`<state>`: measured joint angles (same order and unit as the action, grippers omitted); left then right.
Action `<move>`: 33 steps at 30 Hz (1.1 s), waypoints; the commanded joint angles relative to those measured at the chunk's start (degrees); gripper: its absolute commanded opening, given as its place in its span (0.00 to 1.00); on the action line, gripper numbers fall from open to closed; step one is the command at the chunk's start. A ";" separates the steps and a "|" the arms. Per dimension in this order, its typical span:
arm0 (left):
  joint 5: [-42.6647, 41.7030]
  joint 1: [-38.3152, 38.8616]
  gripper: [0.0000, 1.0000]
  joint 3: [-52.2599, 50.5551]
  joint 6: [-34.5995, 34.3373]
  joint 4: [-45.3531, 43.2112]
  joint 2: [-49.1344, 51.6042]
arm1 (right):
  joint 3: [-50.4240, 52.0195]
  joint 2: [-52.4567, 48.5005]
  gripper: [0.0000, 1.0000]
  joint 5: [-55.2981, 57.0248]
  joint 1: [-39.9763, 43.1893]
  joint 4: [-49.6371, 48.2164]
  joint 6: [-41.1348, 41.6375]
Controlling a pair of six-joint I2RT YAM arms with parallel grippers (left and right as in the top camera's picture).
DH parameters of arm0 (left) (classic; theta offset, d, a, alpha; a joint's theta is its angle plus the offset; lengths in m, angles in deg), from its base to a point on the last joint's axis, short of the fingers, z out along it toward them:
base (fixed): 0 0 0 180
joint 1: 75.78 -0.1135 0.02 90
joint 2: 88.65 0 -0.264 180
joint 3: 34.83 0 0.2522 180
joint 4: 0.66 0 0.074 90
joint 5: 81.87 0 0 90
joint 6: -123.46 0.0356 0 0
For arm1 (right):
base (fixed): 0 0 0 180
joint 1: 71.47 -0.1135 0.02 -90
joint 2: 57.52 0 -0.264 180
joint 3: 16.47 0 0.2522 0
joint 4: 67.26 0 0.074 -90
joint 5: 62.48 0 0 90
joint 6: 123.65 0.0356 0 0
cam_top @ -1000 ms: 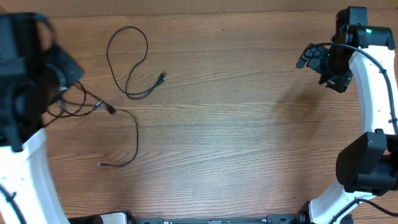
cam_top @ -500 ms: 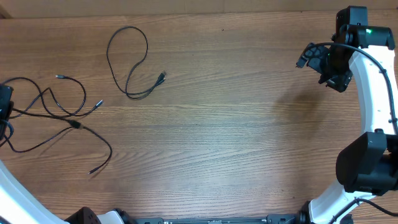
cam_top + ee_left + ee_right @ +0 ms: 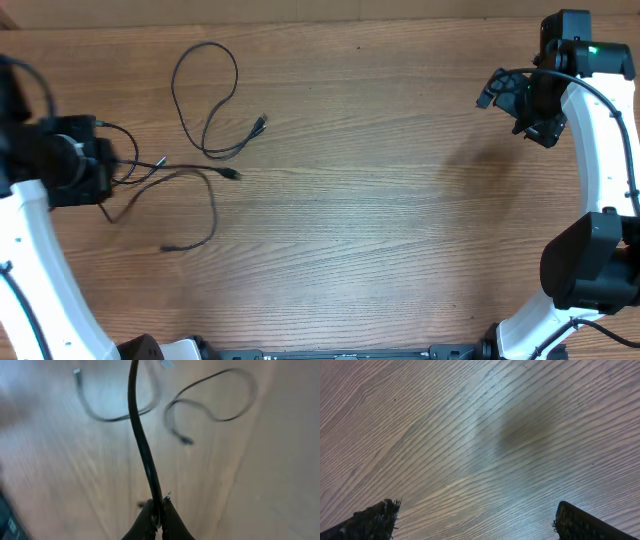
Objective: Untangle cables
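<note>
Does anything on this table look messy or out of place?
Yes: thin black cables cross in a loose snarl beside the left end effector, which pinches one. Another cable lies apart in an open loop.

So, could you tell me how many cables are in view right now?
3 that I can tell apart: a looped cable alone left of centre near the top, plus a straight cable and a curved cable running from the left gripper. More may be hidden under it.

no text — nothing readable
</note>
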<state>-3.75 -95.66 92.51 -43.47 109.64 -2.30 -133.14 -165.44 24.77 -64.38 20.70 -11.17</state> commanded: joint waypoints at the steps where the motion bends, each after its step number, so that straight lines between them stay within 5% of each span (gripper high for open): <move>1: 3.15 2.80 0.05 -6.67 -12.90 0.26 0.15 | -0.96 0.33 1.00 0.13 0.04 -0.17 0.24; 5: 12.66 3.43 0.05 -14.10 -21.94 0.26 0.15 | -0.96 0.33 1.00 0.13 0.04 -0.20 0.24; 8: 15.69 3.41 0.21 -21.46 -26.27 -1.44 0.22 | -0.96 0.33 1.00 0.11 0.04 -0.39 0.26; 12: 14.62 3.41 0.71 -27.08 -25.70 -6.49 0.22 | -0.96 0.33 1.00 0.13 0.04 -0.39 0.26; 15: 14.64 3.43 1.00 -28.79 -20.65 -9.05 0.22 | -0.96 0.33 1.00 0.13 0.04 -0.39 0.24; 18: 14.10 3.41 1.00 -28.76 -13.92 -12.35 0.20 | -0.96 0.33 1.00 0.13 0.04 -0.42 0.24; 25: 13.57 3.80 1.00 -28.79 14.08 -18.08 0.22 | -0.96 0.33 1.00 0.13 0.04 -0.37 0.24; 29: 22.53 3.78 1.00 -30.01 5.29 -5.42 0.22 | -0.96 0.33 1.00 0.13 0.04 -0.35 0.24; 33: 22.51 3.78 0.99 -39.15 1.84 -4.55 0.22 | -0.92 0.33 1.00 0.13 0.04 -0.37 0.24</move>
<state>15.81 -92.25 59.99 -38.83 105.77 -2.02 -133.14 -165.44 24.77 -64.38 20.63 -11.17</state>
